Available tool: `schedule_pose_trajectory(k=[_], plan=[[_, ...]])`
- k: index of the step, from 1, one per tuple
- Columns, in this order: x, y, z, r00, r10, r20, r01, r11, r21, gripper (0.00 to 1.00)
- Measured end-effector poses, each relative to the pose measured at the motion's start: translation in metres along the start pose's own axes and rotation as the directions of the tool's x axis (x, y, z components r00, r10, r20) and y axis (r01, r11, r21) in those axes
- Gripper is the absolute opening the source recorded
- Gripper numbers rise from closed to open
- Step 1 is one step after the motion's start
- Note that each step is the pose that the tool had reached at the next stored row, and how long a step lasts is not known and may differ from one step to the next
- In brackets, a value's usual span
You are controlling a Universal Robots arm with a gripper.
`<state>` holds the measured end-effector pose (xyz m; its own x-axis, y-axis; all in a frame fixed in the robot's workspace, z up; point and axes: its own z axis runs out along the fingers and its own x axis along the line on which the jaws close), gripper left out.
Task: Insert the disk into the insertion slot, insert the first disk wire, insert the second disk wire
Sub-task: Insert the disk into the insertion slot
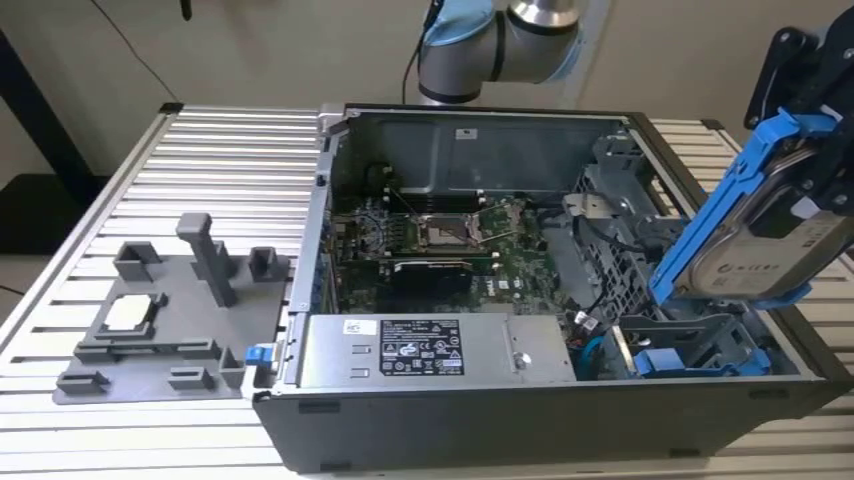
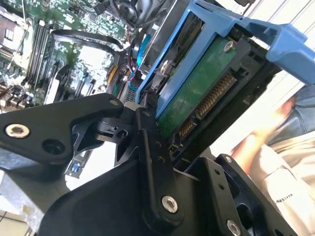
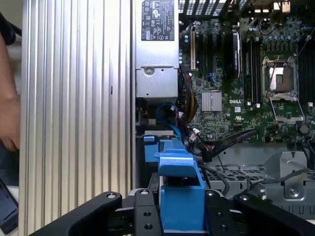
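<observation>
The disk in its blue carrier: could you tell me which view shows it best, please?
The exterior view: the disk appears nearly whole, label visible, tilted above the drive cage. The second wrist view shows its green circuit-board side and connector; the first wrist view, its blue carrier end in the hand.

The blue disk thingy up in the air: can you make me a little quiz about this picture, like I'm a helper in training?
1. True or false: the disk already sits in the insertion slot.
2. What holds the disk? A: the jaws, shut on its blue carrier. B: a person's hand. C: nothing, it lies on the table.
3. Fill in: in the exterior view, the grey fixture stands on the computer case's ____ side.

Key: 1 false, it hangs tilted above the case. 2 A. 3 left.
</observation>
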<state>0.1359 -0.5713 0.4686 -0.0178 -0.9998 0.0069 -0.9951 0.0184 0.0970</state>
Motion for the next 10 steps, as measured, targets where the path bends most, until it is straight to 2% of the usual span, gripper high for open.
schedule_pose_trajectory(k=[10], plan=[[0.0000, -0.0002, 0.0018, 1.0000, 0.000, 0.0002, 0.000, 1.0000, -0.0001, 0.33]])
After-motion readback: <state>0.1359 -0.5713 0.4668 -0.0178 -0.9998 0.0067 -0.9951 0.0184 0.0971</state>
